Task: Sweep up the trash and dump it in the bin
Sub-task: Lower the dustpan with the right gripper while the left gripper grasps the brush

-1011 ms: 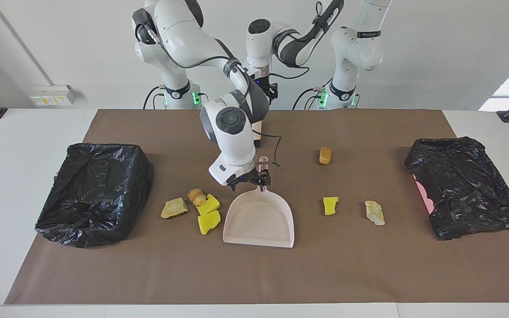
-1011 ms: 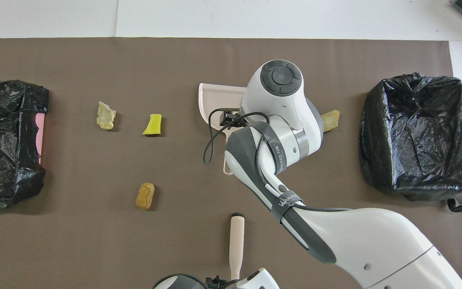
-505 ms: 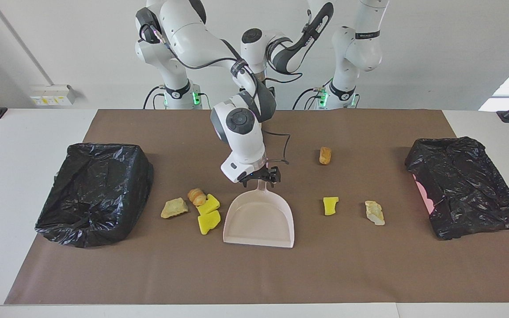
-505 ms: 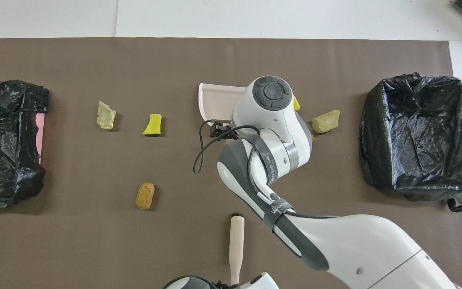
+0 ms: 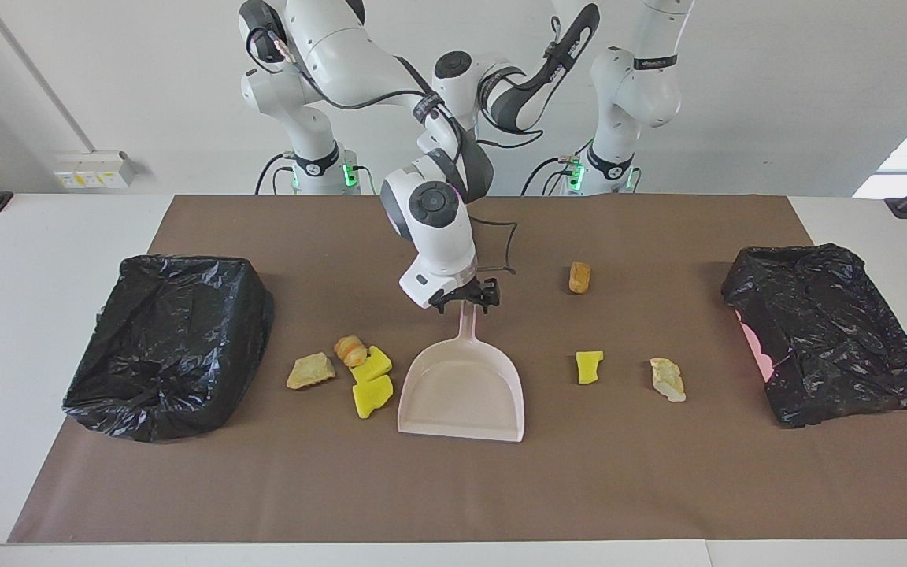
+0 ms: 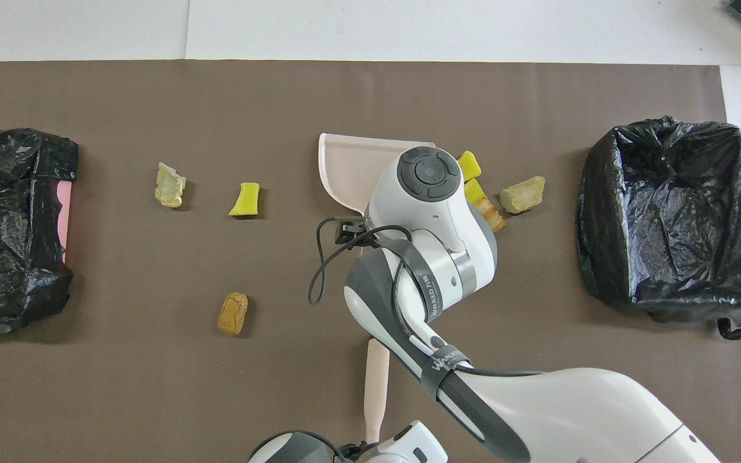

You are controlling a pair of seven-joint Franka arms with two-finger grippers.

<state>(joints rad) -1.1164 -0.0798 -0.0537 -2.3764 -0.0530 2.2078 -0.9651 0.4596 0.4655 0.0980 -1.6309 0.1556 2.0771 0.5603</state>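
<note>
The pale pink dustpan [image 5: 461,390] lies flat mid-table, its handle pointing toward the robots. My right gripper [image 5: 467,302] is open, with a finger on either side of the handle's end. Several trash scraps lie beside the pan toward the right arm's end: a tan lump [image 5: 311,371], an orange-brown lump [image 5: 350,350] and two yellow sponge chunks [image 5: 373,382]. Toward the left arm's end lie a yellow chunk [image 5: 589,367], a pale lump [image 5: 668,379] and an orange-brown lump [image 5: 579,277]. My left gripper [image 6: 354,451] is shut on the near end of a beige brush handle [image 6: 375,386].
A bin lined with a black bag [image 5: 170,342] stands at the right arm's end of the brown mat. A second black-bagged bin [image 5: 827,331], with pink showing at its side, stands at the left arm's end. The mat's edge [image 5: 422,504] farthest from the robots is bare.
My right gripper has slid back along the dustpan handle toward the robots, to its end. My left gripper has shut, and the beige handle has tilted slightly. The trash and dustpan have not moved.
</note>
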